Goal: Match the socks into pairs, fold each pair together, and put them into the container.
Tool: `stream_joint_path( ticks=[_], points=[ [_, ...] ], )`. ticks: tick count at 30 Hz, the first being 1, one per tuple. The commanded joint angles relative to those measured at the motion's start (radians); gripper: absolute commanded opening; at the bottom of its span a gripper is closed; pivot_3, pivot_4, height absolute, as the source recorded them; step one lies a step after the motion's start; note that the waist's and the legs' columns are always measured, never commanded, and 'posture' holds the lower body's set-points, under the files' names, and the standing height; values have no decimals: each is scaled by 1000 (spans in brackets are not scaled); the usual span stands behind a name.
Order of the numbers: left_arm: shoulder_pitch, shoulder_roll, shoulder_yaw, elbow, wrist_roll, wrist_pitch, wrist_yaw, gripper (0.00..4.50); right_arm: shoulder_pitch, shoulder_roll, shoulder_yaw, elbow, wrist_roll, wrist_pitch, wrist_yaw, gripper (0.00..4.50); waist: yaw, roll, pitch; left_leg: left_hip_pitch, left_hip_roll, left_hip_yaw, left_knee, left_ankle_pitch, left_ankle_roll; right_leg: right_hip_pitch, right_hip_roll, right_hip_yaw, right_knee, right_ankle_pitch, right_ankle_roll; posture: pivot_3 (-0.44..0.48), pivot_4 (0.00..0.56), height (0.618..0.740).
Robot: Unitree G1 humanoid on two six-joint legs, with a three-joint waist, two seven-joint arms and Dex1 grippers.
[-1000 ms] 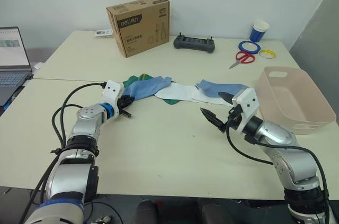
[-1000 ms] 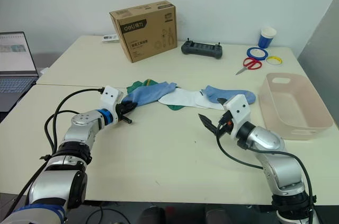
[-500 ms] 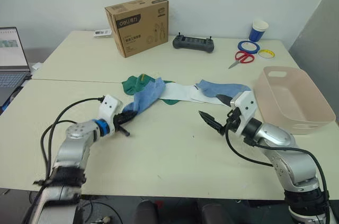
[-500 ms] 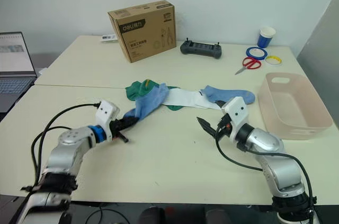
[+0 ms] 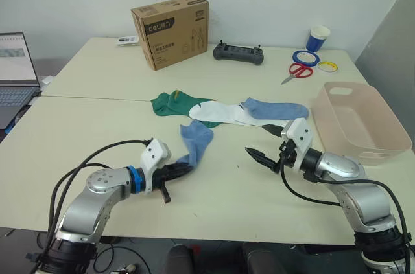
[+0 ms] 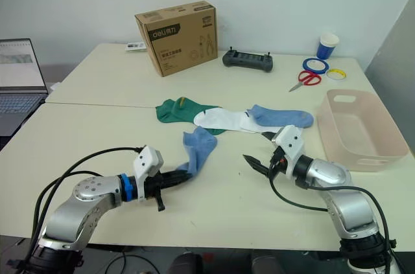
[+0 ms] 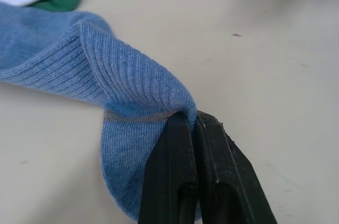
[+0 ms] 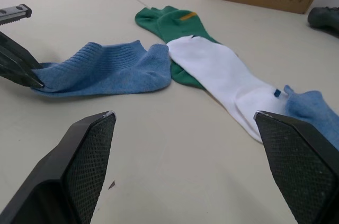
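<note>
While bare table [image 5: 220, 196] lies between them, the left gripper [image 5: 183, 170] pinches a light blue sock [image 5: 194, 140] stretching away from it; the right gripper [image 5: 269, 143] gapes

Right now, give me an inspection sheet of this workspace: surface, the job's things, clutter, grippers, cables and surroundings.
Surface: pale table, two tops butted together with a seam on the left side.
Job's things: one light blue sock pulled out toward the front; green sock, white socks and second blue sock overlap in a row; pink container holds no socks.
Clutter: cardboard box, black controller, scissors, tape rolls, blue cup.
Grippers: left gripper shut on the light blue sock's end; right gripper open, holding nothing.
Cables: black cables loop along the left arm.
Surroundings: laptop at far left, white wall behind.
</note>
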Motion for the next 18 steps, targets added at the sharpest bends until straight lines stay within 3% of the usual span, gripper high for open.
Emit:
stream_joint_path(
  ticks=[1, 6, 11, 18],
  points=[
    [25, 30, 9, -97, -69, 35, -34, 23, -26, -3, -6, -2, 24, 24, 9, 4500, -1, 0, 0, 0, 0, 0, 0, 0, 0, 0, 0, 0, 0, 0, 0, 0, 150, 740],
    [76, 75, 8, -182, -116, 44, -63, 23, -67, 13, 29, 29, 26, 81, 19, 4500, -3, 0, 0, 1, 0, 0, 0, 0, 0, 0, 1, 0, 1, 0, 0, 0, 150, 740],
    [121, 114, 13, -104, -22, -27, -14, 23, -127, -19, 166, 124, -100, -3, 65, 4500, -8, 0, 0, 2, 0, 0, 0, 0, 0, 0, 1, 0, 1, -2, -3, 0, 150, 740],
    [141, 107, 42, -85, -17, -58, 19, 23, -214, 54, 270, 217, -139, -30, 113, 4500, -9, 0, 0, 2, 1, 0, 0, 0, 0, 0, 1, 0, 1, -3, -6, 0, 150, 740]
  ],
)
